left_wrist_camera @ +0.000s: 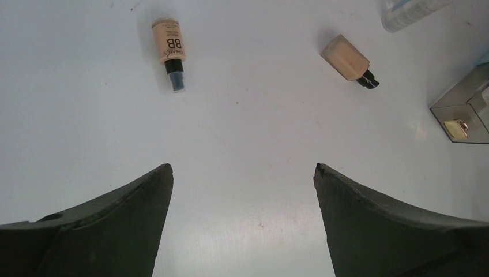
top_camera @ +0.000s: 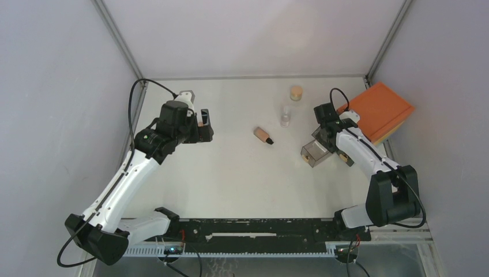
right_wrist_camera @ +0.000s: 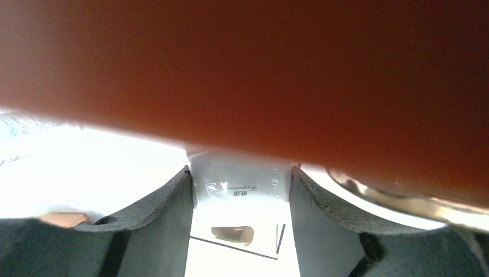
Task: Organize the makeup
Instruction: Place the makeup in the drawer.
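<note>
Lying flat on the white counter [top_camera: 230, 184], far to the left of the orange-topped box [top_camera: 380, 109], a peach BB bottle [left_wrist_camera: 169, 49] with a black cap sits ahead of the left fingers [left_wrist_camera: 115, 225], a little toward the left one and untouched. Those fingers stand wide apart with only bare counter between them. The bottle's label reads "BB" in large dark letters, and the finer print alongside is too small to make out. A square peach bottle [top_camera: 263, 135] lies on its side closer to the box, roughly midway between it and the BB bottle, its black cap on the end nearer the box. Nearer the box still stands a small clear bottle [top_camera: 285, 115], and left of the box's far corner a round tan piece [top_camera: 296, 92]. Just left of the box's near corner, the right fingers [right_wrist_camera: 155, 225] clasp a clear packet [top_camera: 313, 154], its sides flush against both inner faces. A line of script runs across the packet, unreadable; a drawer's small brownish knob and thin dark edge show below it
</note>
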`<state>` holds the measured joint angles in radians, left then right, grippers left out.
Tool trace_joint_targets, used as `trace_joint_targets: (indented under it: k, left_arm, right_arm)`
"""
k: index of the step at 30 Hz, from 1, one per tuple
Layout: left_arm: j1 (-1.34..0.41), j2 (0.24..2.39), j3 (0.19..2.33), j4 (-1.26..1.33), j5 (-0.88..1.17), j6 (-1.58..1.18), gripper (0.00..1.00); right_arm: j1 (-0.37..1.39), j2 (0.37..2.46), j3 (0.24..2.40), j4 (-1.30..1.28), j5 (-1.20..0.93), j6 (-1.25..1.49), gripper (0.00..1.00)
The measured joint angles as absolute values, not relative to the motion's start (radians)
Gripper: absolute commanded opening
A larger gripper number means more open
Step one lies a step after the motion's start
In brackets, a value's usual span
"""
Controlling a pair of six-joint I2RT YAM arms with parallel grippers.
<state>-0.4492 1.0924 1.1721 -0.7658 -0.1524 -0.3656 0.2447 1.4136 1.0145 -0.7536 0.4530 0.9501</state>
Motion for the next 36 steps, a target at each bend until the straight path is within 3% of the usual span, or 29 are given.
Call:
trace_joint_targets:
  k: [18,25,36]
  left_arm:
    - [-0.449,1.092,1.166,-0.765,-0.152,-0.366,0.95]
    - [-0.449,1.092,1.157,-0.765,-0.152,-0.366,0.95]
    - [-0.449,1.092,1.157,-0.765,-0.152,-0.366,0.95]
  right_arm:
    - [0.270,1.414,1.012,-0.789,0.497,0.979,0.38]
    - [0.273,1.420,1.012,-0.789,0.509,0.989,0.64]
    - [0.288,1.401,1.012,-0.775,0.472,0.917,0.71]
